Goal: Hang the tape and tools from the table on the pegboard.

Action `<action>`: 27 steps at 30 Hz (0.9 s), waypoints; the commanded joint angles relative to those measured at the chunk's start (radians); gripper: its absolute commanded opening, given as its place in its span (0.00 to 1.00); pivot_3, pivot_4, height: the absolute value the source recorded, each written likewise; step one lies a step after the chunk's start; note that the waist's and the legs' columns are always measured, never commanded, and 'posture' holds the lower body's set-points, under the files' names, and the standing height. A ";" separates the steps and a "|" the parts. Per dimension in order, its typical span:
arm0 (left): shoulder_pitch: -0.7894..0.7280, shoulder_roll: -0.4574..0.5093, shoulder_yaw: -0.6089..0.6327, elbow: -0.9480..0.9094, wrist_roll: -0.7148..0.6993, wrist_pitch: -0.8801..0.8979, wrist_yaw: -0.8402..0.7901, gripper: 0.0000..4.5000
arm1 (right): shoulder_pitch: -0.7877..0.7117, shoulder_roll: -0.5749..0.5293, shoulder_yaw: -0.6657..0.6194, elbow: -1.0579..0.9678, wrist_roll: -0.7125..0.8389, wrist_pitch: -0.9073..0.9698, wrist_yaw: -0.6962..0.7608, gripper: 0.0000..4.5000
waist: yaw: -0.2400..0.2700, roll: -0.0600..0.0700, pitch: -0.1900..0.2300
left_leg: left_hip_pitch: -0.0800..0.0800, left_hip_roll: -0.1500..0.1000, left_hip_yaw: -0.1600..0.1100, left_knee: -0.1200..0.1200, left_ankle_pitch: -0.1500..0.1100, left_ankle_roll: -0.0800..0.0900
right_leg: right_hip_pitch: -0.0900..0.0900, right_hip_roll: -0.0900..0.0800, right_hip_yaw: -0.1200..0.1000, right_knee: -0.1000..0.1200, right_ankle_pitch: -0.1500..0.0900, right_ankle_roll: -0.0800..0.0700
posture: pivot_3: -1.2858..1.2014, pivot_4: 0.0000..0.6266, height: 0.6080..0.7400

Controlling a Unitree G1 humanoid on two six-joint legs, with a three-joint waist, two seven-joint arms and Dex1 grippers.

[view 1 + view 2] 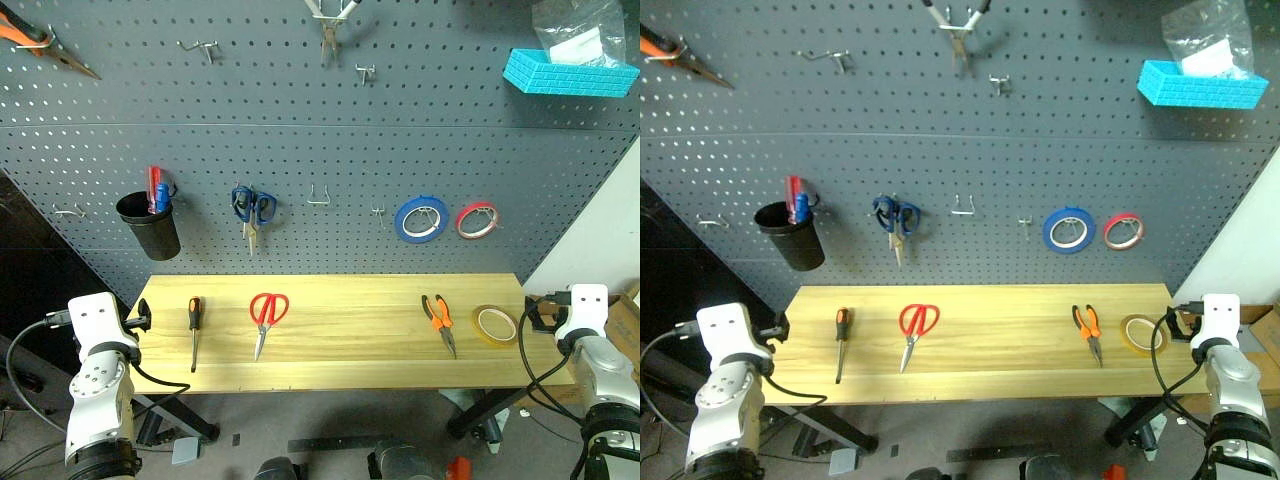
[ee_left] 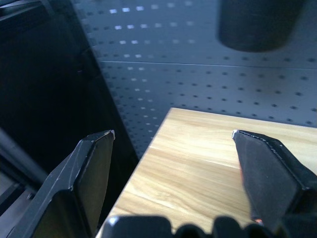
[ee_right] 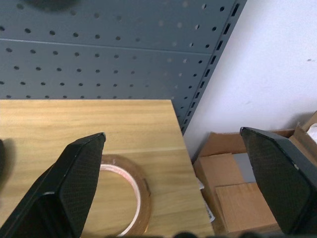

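- A long pale wooden table (image 1: 340, 375) runs across the scene, with a dark grey pegboard (image 1: 300, 150) rising behind it.
- Four task items lie flat on the table in a row, well apart from one another.
- Toward 9 o'clock lies the screwdriver (image 1: 194, 330), handle pointing at the pegboard.
- Just beside it, nearer the centre, lie the red scissors (image 1: 266, 318), blades pointing toward the near edge.
- Toward 3 o'clock lie the pliers (image 1: 439, 320), orange handles toward the pegboard.
- The tape (image 1: 494, 324), a thin tan ring, lies flat just beyond the pliers, near the table's end at 3 o'clock.
- The left gripper (image 2: 173, 136) hovers over the table corner at 9 o'clock, fingers spread wide and grasping nothing.
- The right gripper (image 3: 173, 134) hovers at the 3 o'clock end, fingers spread wide and empty; in its wrist view the tape lies just beneath one finger.
- On the pegboard hang a black cup (image 1: 150, 224) at 9 o'clock, blue scissors (image 1: 252, 208), a blue roll (image 1: 421, 219) and a red roll (image 1: 477, 219).
- A turquoise bin (image 1: 568, 74) sits at 1 o'clock.
- Cardboard boxes (image 3: 233, 183) stand on the floor past the table's end.
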 commanded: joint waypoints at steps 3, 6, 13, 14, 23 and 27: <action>0.011 0.008 0.011 -0.028 0.011 -0.046 0.015 0.91 | -0.034 -0.026 -0.021 0.006 0.015 -0.034 0.007 1.00 | 0.003 0.000 -0.001 | 0.000 0.000 0.000 0.000 0.000 0.000 | 0.000 0.000 0.000 0.000 0.000 0.000 | 0.50 0.00 1.00; 0.021 0.009 0.004 -0.033 0.020 -0.054 0.018 0.91 | -0.040 -0.026 -0.013 0.007 0.011 -0.041 0.017 1.00 | 0.007 0.000 -0.001 | 0.000 0.000 0.000 0.000 0.000 0.000 | 0.000 0.000 0.000 0.000 0.000 0.000 | 0.51 0.01 1.00; 0.053 -0.027 0.015 -0.088 -0.020 -0.009 0.009 0.91 | -0.017 -0.021 0.004 -0.051 0.011 -0.022 0.062 1.00 | 0.011 0.000 0.000 | 0.000 0.000 0.000 0.000 0.000 0.000 | 0.000 0.000 0.000 0.000 0.000 0.000 | 0.51 0.04 1.00; 0.058 -0.038 0.016 -0.108 -0.032 0.001 0.008 0.91 | -0.005 -0.020 0.011 -0.077 0.010 -0.015 0.075 1.00 | 0.012 0.000 0.000 | 0.000 0.000 0.000 0.000 0.000 0.000 | 0.000 0.000 0.000 0.000 0.000 0.000 | 0.50 0.05 1.00; 0.060 -0.046 -0.141 -0.246 0.050 0.056 -0.051 0.91 | 0.123 -0.007 0.050 -0.356 0.003 0.116 0.113 1.00 | 0.026 0.002 0.022 | 0.001 0.000 0.001 0.001 0.000 0.000 | 0.001 0.000 0.001 0.000 -0.002 -0.004 | 0.49 0.19 1.00; 0.041 -0.022 -0.299 -0.343 0.074 0.067 -0.209 0.91 | 0.149 -0.016 0.070 -0.448 0.026 0.237 0.159 1.00 | 0.026 0.003 0.061 | 0.002 0.000 0.001 0.001 0.000 0.000 | 0.001 0.000 0.002 0.001 -0.004 -0.007 | 0.47 0.28 1.00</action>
